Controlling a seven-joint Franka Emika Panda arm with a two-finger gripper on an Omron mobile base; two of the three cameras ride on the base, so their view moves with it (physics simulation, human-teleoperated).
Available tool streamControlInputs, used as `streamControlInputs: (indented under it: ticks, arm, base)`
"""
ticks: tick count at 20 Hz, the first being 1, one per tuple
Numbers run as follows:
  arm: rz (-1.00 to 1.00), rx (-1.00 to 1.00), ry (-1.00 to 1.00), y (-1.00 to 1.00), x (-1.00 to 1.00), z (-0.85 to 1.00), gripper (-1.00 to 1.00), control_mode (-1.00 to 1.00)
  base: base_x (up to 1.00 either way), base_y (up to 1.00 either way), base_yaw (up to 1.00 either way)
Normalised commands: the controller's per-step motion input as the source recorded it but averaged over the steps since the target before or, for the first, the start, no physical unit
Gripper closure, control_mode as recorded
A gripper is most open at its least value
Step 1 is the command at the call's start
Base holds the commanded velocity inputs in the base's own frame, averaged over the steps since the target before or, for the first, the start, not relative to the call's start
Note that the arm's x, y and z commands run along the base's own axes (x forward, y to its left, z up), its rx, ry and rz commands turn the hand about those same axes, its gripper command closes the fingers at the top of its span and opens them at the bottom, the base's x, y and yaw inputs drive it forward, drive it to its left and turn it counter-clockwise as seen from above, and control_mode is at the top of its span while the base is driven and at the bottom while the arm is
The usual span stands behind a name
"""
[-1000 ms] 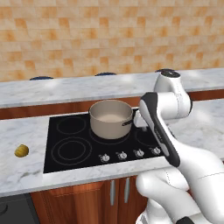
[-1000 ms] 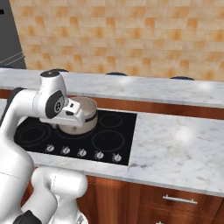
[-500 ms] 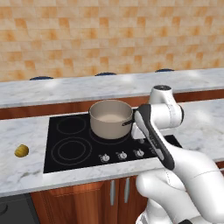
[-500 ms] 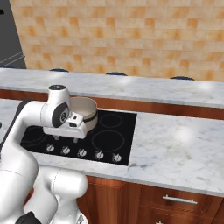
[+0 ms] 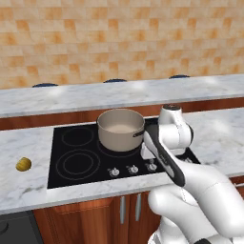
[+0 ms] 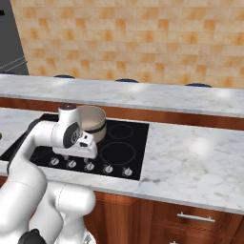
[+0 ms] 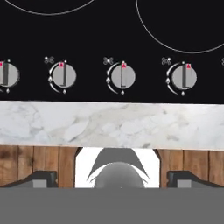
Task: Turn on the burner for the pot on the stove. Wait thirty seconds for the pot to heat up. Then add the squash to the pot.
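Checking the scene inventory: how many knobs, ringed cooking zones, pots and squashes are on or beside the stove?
Knobs: 5
Ringed zones: 5
Pot: 1
Squash: 1
Total: 12

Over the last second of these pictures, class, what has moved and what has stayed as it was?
The arm has folded down, lowering the hand toward the knobs at the front of the stove. Its fingers stand open, holding nothing. The pot and the squash stayed in place, and the knobs all point the same way.
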Motion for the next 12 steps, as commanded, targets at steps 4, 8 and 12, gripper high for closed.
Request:
streamControlInputs:
  ticks: [4, 8, 12]
  arm:
    - [0.00, 0.00, 0.00, 0.00, 0.34, -0.40, -1.00, -1.00]
    - [0.00, 0.00, 0.00, -0.01, 0.33, -0.34, -1.00, -1.00]
    - [0.00, 0.00, 0.00, -0.05, 0.23, -0.30, -1.00, -1.00]
  base:
    - [0.00, 0.00, 0.00]
    - [0.00, 0.00, 0.00]
    - [0.00, 0.00, 0.00]
